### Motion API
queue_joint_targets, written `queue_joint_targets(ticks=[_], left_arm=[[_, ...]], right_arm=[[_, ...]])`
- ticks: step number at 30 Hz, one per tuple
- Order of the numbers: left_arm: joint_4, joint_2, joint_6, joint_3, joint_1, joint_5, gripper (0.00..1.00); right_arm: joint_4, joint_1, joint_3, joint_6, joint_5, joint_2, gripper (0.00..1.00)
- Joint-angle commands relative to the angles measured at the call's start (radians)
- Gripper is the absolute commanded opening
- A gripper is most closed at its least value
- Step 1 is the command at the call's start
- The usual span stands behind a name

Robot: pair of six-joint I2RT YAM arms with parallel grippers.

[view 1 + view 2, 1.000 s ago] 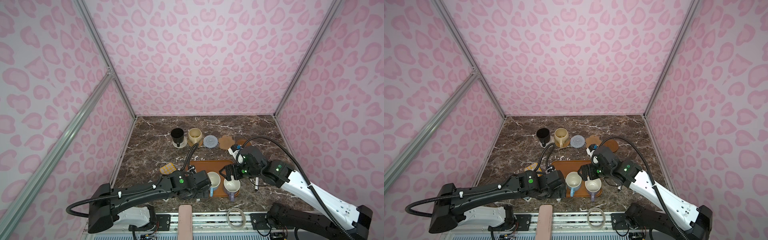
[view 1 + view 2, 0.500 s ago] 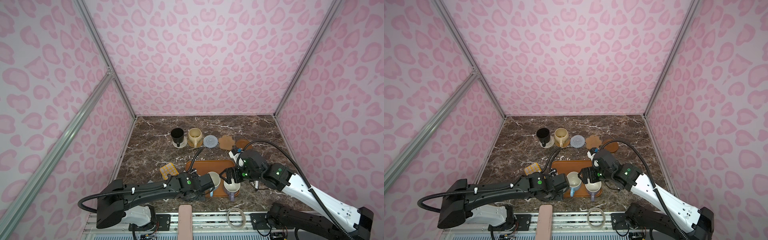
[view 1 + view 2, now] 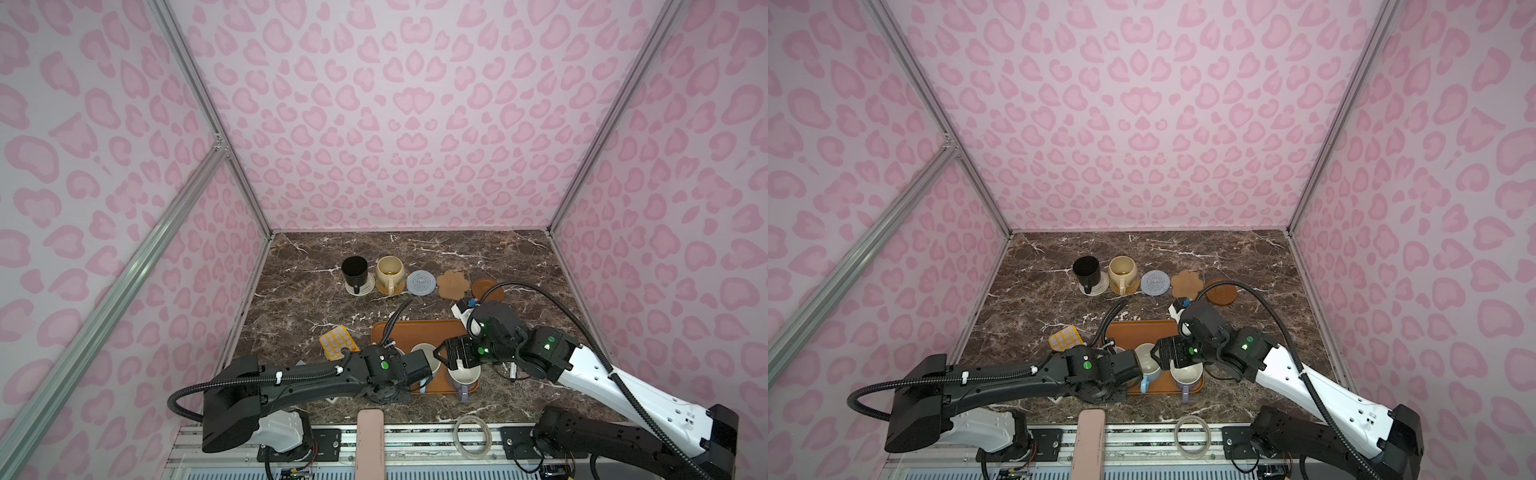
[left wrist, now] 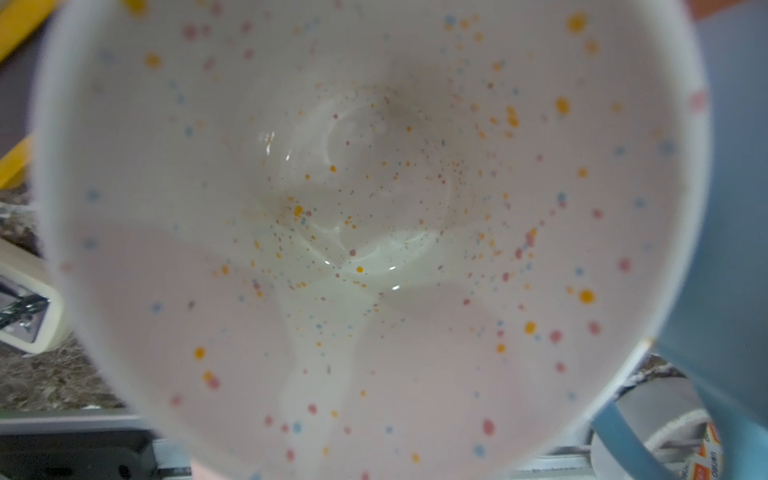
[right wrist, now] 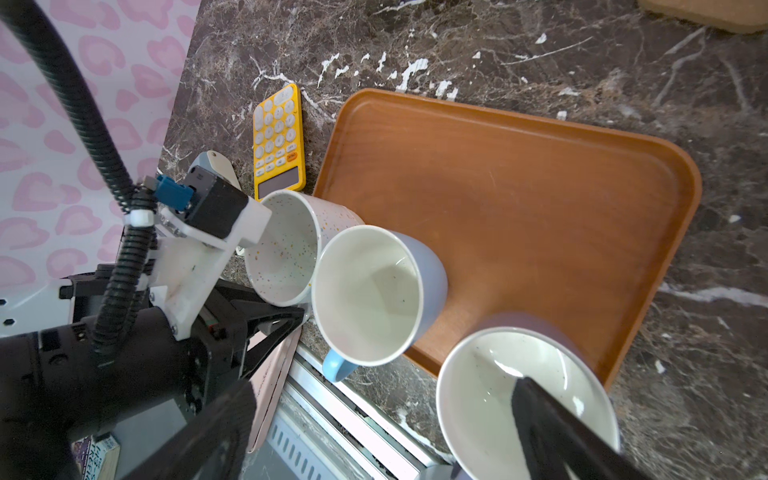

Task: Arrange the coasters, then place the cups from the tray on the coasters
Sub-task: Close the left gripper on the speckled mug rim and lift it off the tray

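White cup sits clamped in left tool.

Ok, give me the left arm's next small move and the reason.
Probably lift the white speckled cup straight up, clear of the tray. The left tool is shut on its rim, and the blue cup stands right beside it, so a sideways drag could knock that one. The light-blue coaster is free to take it.

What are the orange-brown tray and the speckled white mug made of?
The tray looks like wood or wood-look laminate: faint grain streaks, satin sheen. The speckled mug looks like glazed ceramic: glossy highlights inside, coloured flecks under the glaze.
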Motion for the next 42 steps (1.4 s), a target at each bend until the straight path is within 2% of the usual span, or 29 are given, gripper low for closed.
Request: queue_joint_targets(ticks=[1, 4, 20, 27, 32, 42], left_arm=[[-0.015, 0.005, -0.004, 0.01, 0.003, -0.051, 0.11], [-0.023, 0.007, -0.002, 0.017, 0.003, -0.058, 0.03], [-0.154, -0.052, 0.029, 0.124, 0.013, -0.156, 0.03], [-0.224, -0.101, 0.097, 0.197, 0.087, -0.178, 0.03], [-0.284, -0.107, 0.181, 0.29, 0.161, -0.191, 0.01], [-0.256, -0.034, 0.327, 0.471, 0.259, -0.152, 0.01]], right_arm=[[0.024, 0.002, 0.002, 0.001, 0.012, 0.003, 0.98], [0.032, 0.002, -0.01, 0.002, 0.014, -0.004, 0.98], [0.088, 0.002, -0.05, 0.018, 0.0, -0.006, 0.98], [0.142, 0.002, -0.053, 0.024, -0.024, -0.012, 0.98], [0.148, 0.003, -0.018, 0.023, 0.014, 0.01, 0.98], [0.241, -0.006, 0.047, 0.014, 0.041, 0.067, 0.97]])
